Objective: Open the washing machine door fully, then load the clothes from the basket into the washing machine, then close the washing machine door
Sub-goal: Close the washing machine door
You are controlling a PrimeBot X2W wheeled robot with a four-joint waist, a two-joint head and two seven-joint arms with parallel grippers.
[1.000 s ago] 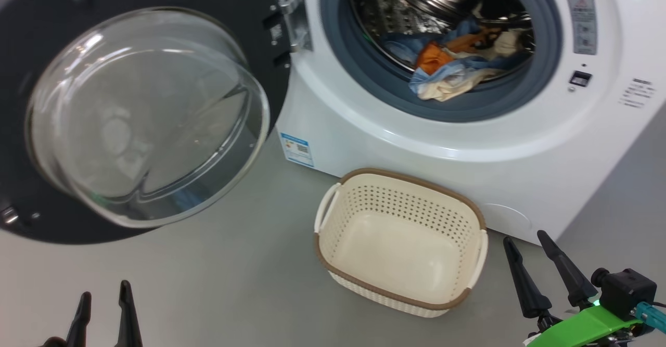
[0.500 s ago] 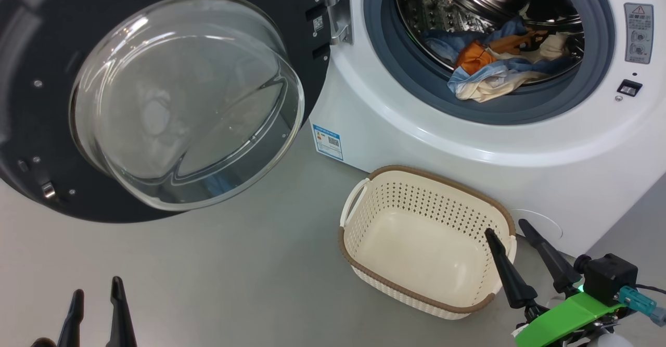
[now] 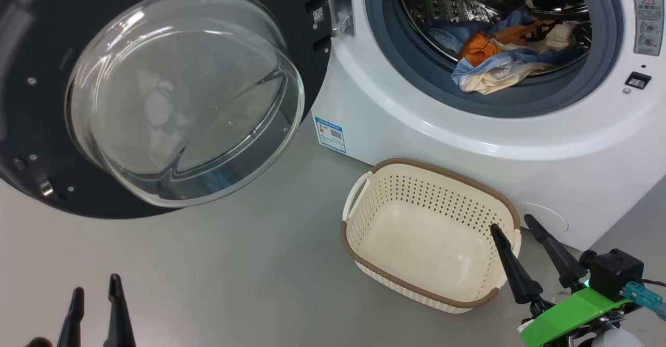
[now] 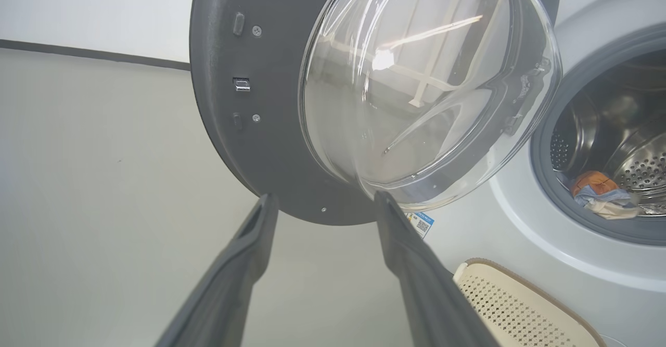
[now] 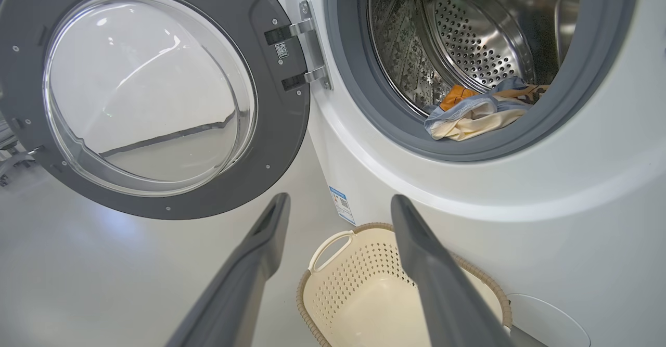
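The washing machine (image 3: 468, 128) (image 5: 572, 222) stands with its door (image 3: 171, 92) (image 4: 406, 76) (image 5: 151, 92) swung wide to the left, glass bowl facing out. The clothes (image 3: 499, 58) (image 5: 478, 113) (image 4: 598, 196), blue, orange and cream, lie at the drum's front lip on the grey gasket. On the floor before the machine sits the basket (image 3: 432, 284) (image 5: 364, 284) (image 4: 510, 305) with nothing in it. My right gripper (image 3: 512, 222) hangs open over the basket's right end. Open too, my left gripper (image 3: 96, 282) is low at the left, well short of the door.
Grey floor (image 3: 234, 264) stretches in front of the machine and under the open door. A blue label (image 3: 330, 135) marks the machine's lower left corner. A white wall with a dark baseboard line (image 4: 93, 55) runs behind the door.
The head camera has shifted, sliding the whole scene right and slightly up. Both grippers stay open and empty; the right one now overlaps the basket's right end.
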